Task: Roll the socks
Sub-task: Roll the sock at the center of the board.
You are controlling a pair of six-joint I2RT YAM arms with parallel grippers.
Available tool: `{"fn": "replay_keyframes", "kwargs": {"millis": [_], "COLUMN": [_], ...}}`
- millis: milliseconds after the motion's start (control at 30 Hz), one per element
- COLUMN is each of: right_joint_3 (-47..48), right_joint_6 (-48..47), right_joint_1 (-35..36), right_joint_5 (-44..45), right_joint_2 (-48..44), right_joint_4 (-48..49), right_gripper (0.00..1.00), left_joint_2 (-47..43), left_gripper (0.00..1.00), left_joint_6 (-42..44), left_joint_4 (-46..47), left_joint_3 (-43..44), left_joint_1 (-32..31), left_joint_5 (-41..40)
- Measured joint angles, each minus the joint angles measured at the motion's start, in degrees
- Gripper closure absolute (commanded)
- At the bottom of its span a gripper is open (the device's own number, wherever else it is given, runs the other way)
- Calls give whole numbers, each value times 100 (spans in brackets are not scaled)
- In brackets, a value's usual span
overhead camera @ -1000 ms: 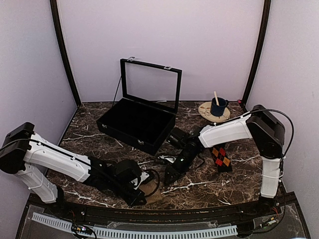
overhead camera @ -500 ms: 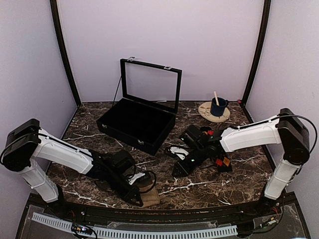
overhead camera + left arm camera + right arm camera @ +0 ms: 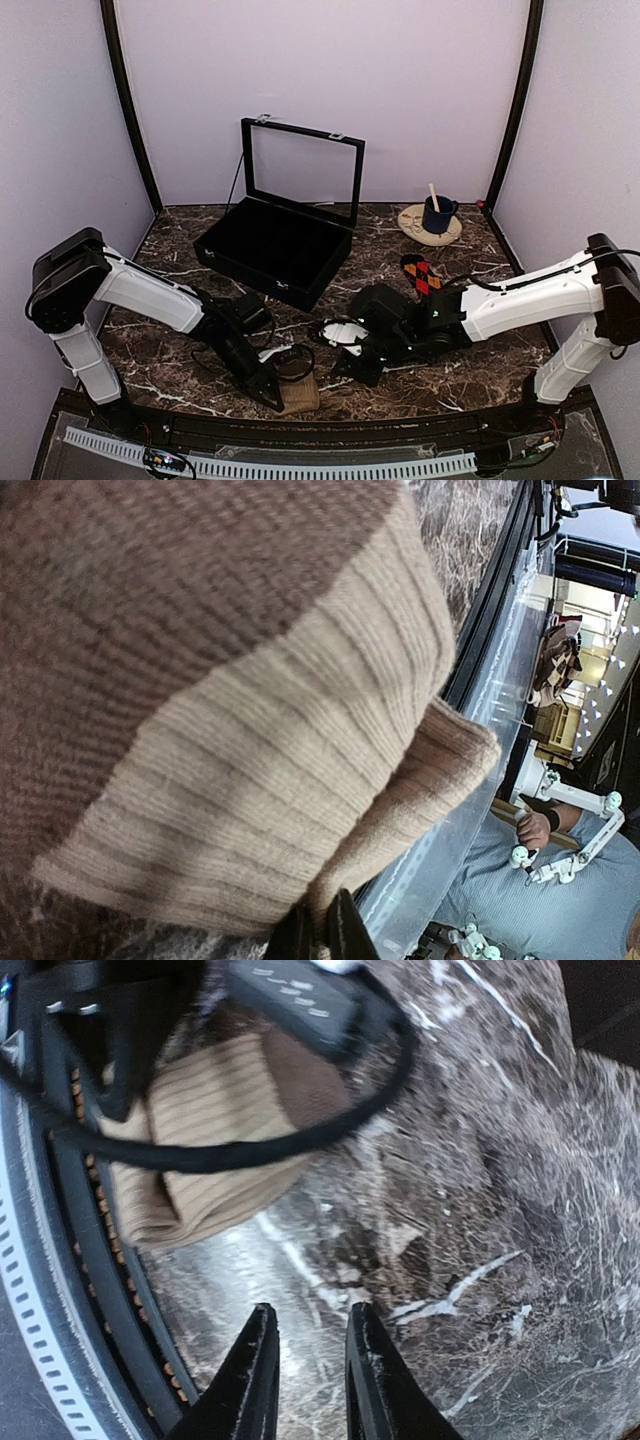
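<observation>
Lying at the lower centre of the overhead view, close to the near edge of the marble table, the tan sock is bunched in a small heap with its ribbed tan-brown side showing. The left gripper has its fingertips pinched together on the edge of that sock's cuff; no gap shows between them. The right gripper hovers just to the right of the heap, over bare marble, its fingers a narrow way apart with nothing between them. A black cable loop crosses above the sock in the right wrist view. The argyle sock lies right of centre, well apart from the heap, just above the right arm in the frame. The black box stands open at centre left. A blue mug sits on a round wooden plate at the upper right.
</observation>
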Motion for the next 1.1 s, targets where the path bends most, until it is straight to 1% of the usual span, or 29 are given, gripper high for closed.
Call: {"fn": "replay_keyframes", "kwargs": {"millis": [267, 500, 800, 1100], "right_joint_3": [7, 398, 1058, 1335], "right_joint_6": [-271, -470, -761, -918], "right_joint_1": [774, 1226, 1443, 1447], "right_joint_5": [470, 691, 835, 916], "right_joint_2": [-96, 382, 1123, 1508], "right_joint_4": [98, 31, -164, -299], "right_gripper": [74, 71, 69, 68], "left_joint_2": [221, 323, 396, 542], "left_gripper": [100, 100, 100, 100], "left_joint_6": [387, 570, 756, 975], "left_joint_4": [-404, -577, -726, -960], "left_joint_3": [199, 313, 393, 557], "left_joint_1": [173, 195, 205, 210], "left_joint_5": [234, 310, 365, 442]}}
